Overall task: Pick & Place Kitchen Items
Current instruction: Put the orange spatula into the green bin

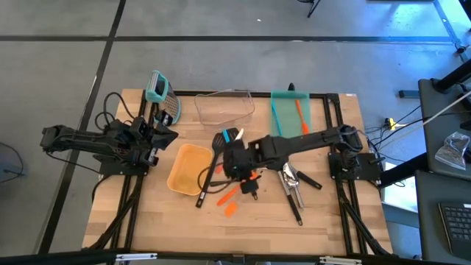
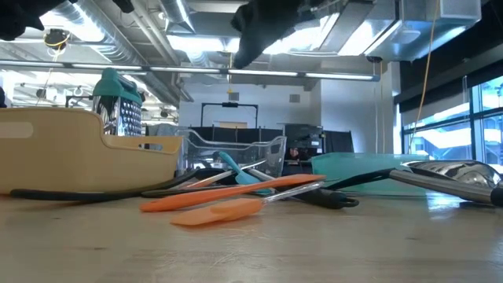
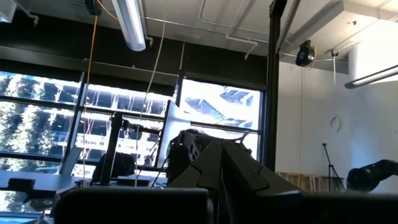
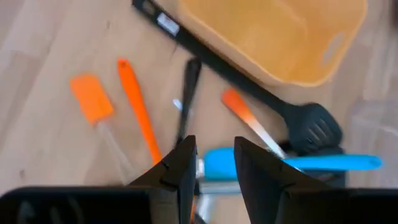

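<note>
- Two arms are over the wooden table (image 1: 324, 221); the landmark used below is the yellow tray (image 1: 188, 168), lying on the table's left-centre
- Right gripper (image 4: 211, 163) hangs just right of the yellow tray, above the utensil pile; its two fingers stand a little apart, and nothing shows gripped between them
- Black slotted turner (image 4: 311, 127) lies with its long handle running along the tray's right edge
- Teal spatula (image 4: 323, 163) lies beside that turner's head, just off the tray's far right corner
- Orange spatula (image 4: 92, 98) and a thin orange-handled utensil (image 4: 138, 109) lie on bare wood off the tray's near right corner
- Silver metal tongs (image 1: 291, 182) and black utensils sit farther right of the tray, beyond the right gripper
- Clear plastic bin (image 1: 224, 107) stands behind the tray; a teal tray (image 1: 291, 110) holding an orange tool is to its right
- Teal-topped grater (image 1: 162, 97) stands behind the tray's left side
- Left gripper (image 1: 165, 136) waits left of the tray near the grater, raised, fingers closed and holding nothing
</note>
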Robot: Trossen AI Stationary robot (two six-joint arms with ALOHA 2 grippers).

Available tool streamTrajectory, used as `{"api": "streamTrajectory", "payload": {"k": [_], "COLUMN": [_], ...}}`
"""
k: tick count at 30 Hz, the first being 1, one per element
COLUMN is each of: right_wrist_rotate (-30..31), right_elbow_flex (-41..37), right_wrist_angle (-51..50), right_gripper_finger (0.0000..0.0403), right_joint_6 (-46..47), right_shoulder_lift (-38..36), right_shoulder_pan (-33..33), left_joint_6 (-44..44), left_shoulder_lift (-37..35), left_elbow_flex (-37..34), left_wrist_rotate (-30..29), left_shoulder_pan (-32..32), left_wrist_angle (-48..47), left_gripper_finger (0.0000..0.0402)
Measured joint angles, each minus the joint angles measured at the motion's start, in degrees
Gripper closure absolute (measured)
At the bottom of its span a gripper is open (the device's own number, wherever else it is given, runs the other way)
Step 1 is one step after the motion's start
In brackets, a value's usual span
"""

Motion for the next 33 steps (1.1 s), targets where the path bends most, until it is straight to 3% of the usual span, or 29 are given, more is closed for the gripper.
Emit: {"api": "streamTrajectory", "payload": {"k": [5, 11, 13, 20, 33], "right_wrist_rotate": [-0.02, -5.0, -7.67, -11.34, -20.2], "right_elbow_flex": [-1.7, -2.04, -2.04, -2.03, -2.02], "right_wrist_angle": [2.33, 1.37, 0.82, 0.39, 5.16], "right_gripper_finger": [0.029, 0.029, 0.029, 0.029, 0.029], "right_joint_6": [15.68, 55.09, 62.81, 75.55, 92.69], "right_shoulder_lift": [1.1, 1.19, 1.19, 2.67, 10.37], "right_shoulder_pan": [1.4, 1.28, 1.18, 2.91, 2.9], "left_joint_6": [0.02, 0.02, 0.0, -2.86, -9.31], "left_shoulder_lift": [0.02, 0.07, 0.07, 0.07, 0.3], "left_elbow_flex": [0.0, 0.0, 0.0, 0.0, 0.0], "left_wrist_rotate": [-0.02, -0.57, -0.57, 1.28, 14.93], "left_shoulder_pan": [-0.02, -0.02, -0.02, -0.02, -0.07], "left_wrist_angle": [-0.21, -0.07, -0.03, -0.39, -0.62], "left_gripper_finger": [0.0394, 0.0394, 0.0394, 0.0394, 0.0394]}}
